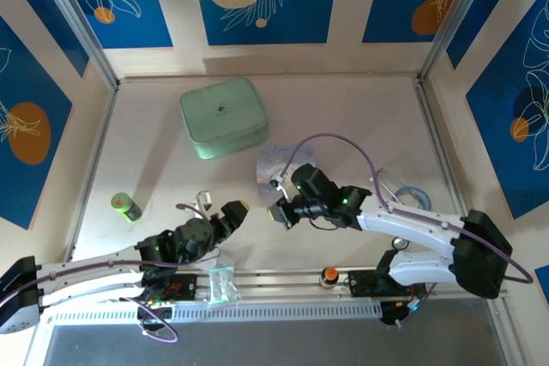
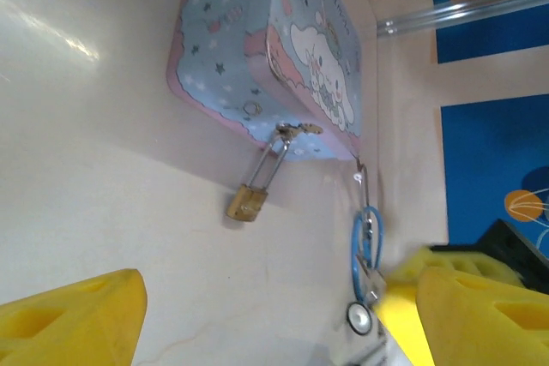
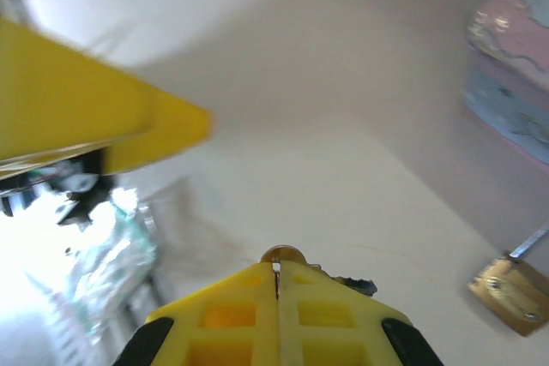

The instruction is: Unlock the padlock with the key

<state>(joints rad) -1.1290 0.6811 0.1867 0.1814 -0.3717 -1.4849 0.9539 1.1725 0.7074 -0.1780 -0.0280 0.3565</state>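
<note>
left gripper released, empty | right gripper clenched on key | padlock at its 4 o'clock, hooked on tin latch

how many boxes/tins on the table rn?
2. Mint-green case toward the far side; pale blue cartoon tin nearer, partly behind the right arm, padlock on its clasp.

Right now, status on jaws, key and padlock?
Left gripper jaws open, empty. Right gripper jaws shut on the key. Padlock on the cartoon tin's clasp, shackle closed. Bare table between them.
</note>
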